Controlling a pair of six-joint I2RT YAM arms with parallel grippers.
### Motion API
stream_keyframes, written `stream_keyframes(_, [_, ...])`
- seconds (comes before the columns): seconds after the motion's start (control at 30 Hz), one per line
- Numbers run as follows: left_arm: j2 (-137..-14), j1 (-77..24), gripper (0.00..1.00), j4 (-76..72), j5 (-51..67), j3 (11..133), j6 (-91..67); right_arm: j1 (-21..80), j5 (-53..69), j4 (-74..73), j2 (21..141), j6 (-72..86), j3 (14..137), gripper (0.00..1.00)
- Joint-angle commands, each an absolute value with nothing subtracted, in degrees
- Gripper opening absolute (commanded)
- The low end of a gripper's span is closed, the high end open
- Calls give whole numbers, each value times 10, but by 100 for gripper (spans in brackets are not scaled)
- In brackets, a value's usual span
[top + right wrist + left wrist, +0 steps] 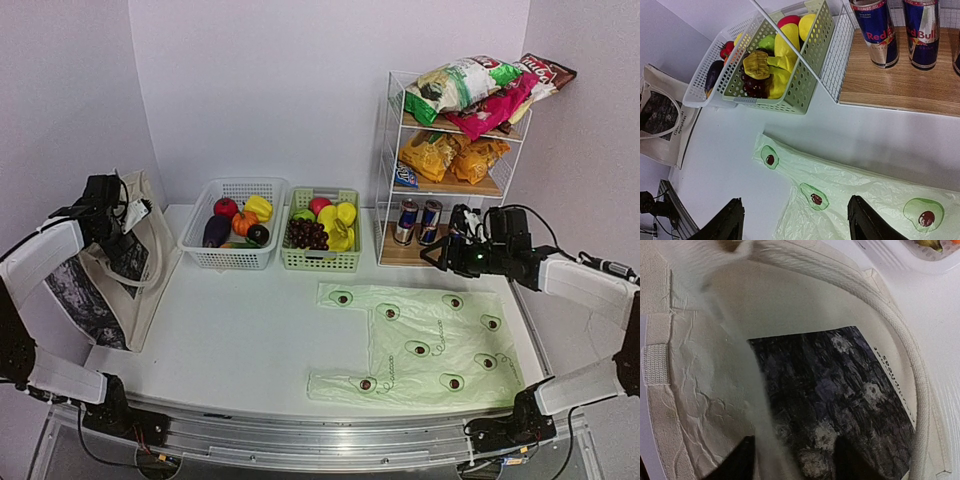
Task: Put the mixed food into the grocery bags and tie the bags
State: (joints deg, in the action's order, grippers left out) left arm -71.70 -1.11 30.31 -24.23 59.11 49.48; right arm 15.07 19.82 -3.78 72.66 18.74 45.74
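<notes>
- Left claw [790, 462]: jaws apart, astride the upper rim of the canvas tote [100, 285], which stands at the left edge of the bench [240, 330].
- Right claw [795, 225]: open, empty, above the avocado-print plastic bag [430, 345] lying flat at lower right.
- Drink cans [417, 222] and snack packets [470, 85] sit on the wire rack [385, 150], upper right.
- Grapes [306, 234] lie in the green basket [320, 262], top centre.

Plain pale lilac walls [300, 90] enclose a white table [230, 340]. A white wire rack [900, 85] with wooden shelves stands at its back right.
</notes>
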Motion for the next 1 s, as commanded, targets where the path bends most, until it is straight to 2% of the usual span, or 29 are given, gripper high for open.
stream_keyframes(0.0, [-709, -6, 4, 263, -253, 623, 523, 149, 213, -25, 716, 197, 478, 68])
stream_keyframes(0.07, [-695, -6, 0, 222, -261, 633, 550, 149, 209, -25, 706, 200, 472, 68])
stream_keyframes(0.33, [-629, -6, 0, 58, -267, 684, 627, 149, 193, -25, 671, 207, 457, 68])
stream_keyframes(0.53, [-620, -6, 0, 56, -200, 787, 627, 149, 193, -25, 664, 218, 464, 68])
stream_keyframes(0.63, [-618, -7, 0, 152, -90, 868, 596, 150, 198, -25, 664, 228, 473, 68])
stream_keyframes(0.73, [-614, -7, 0, 310, 142, 952, 577, 149, 208, -26, 668, 244, 485, 68])
stream_keyframes(0.87, [-628, -7, 0, 520, 376, 1059, 599, 150, 231, -27, 673, 263, 505, 68])
stream_keyframes(0.97, [-624, -7, 0, 608, 499, 1070, 609, 150, 250, -27, 675, 273, 518, 68])
